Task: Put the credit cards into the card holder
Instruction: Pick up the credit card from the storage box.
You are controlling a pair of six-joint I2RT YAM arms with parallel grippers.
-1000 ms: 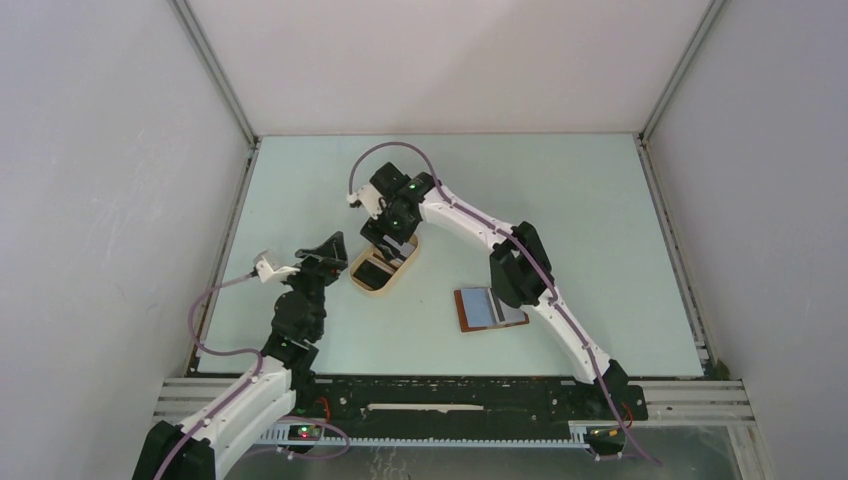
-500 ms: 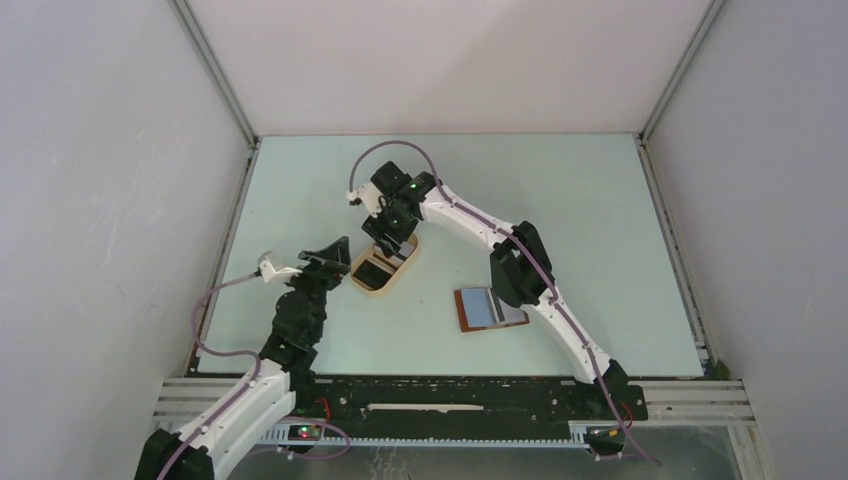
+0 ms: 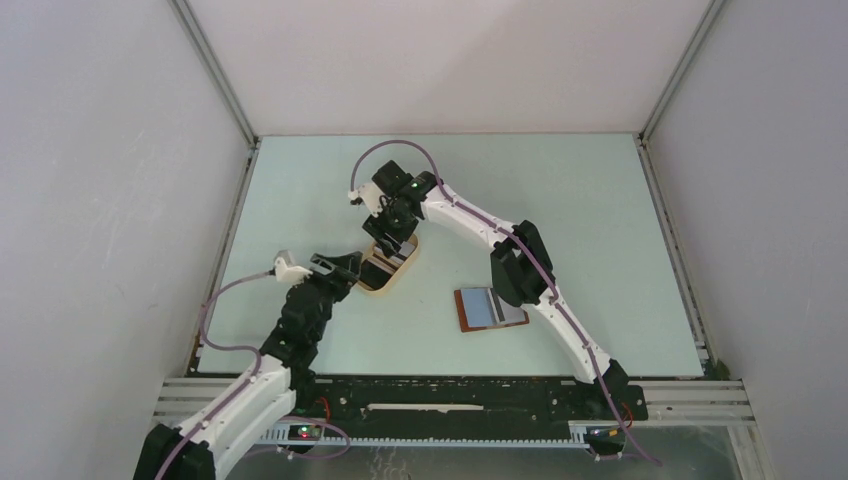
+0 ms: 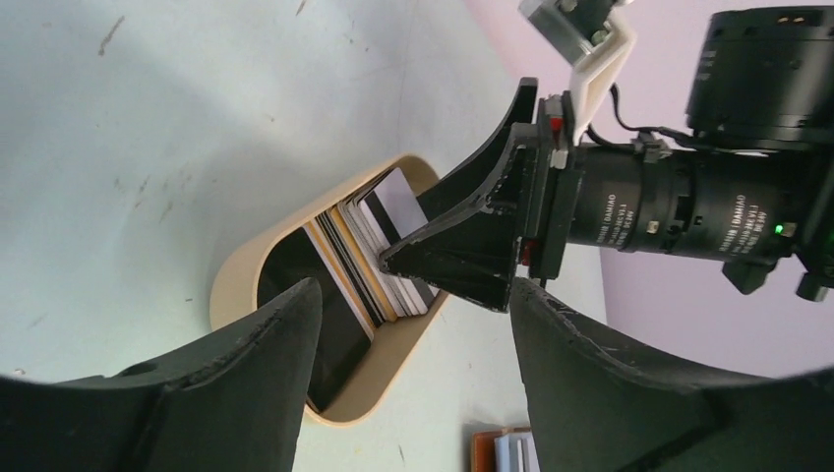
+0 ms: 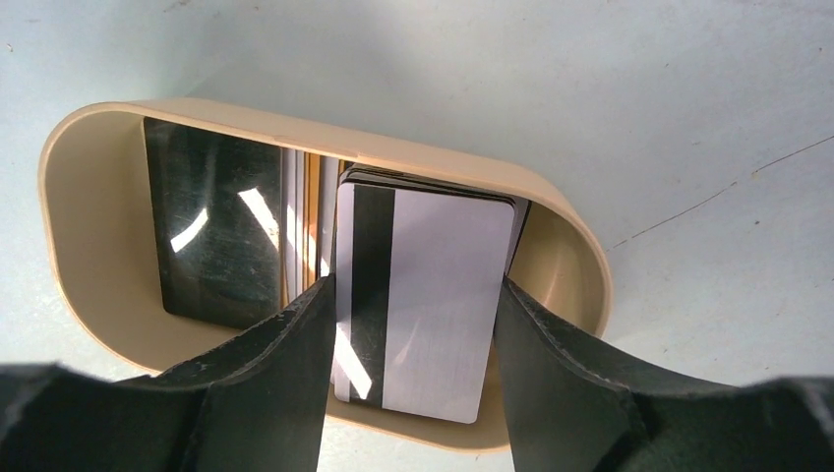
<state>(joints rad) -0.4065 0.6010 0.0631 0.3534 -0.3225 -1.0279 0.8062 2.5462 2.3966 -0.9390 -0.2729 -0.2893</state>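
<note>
Since a second ago your left arm has swung in toward the tan oval tray (image 5: 89, 256). The left gripper (image 3: 345, 268) now sits just beside the tray's near-left end, its fingers spread wide with nothing between them.

Your right gripper (image 5: 413, 287) is down in the tray, as it was before. Its fingers (image 5: 285, 364) press from both sides on a stack of credit cards (image 5: 443, 295) standing on edge. The front card shows a whitish face with a black stripe. It looks like a true pinch, though the contact faces are hidden by the stack's edges, so you can't be fully sure how firmly it bites.

More cards lean edge-on beside that stack. Something dark and glossy lies flat at the tray's other end.

The card holder (image 3: 465, 312) lies open on the table (image 3: 600, 220), well apart from the tray on your right arm's side and just beside that arm's forearm. A bluish-grey card (image 3: 497, 305) rests on its inner face.
</note>
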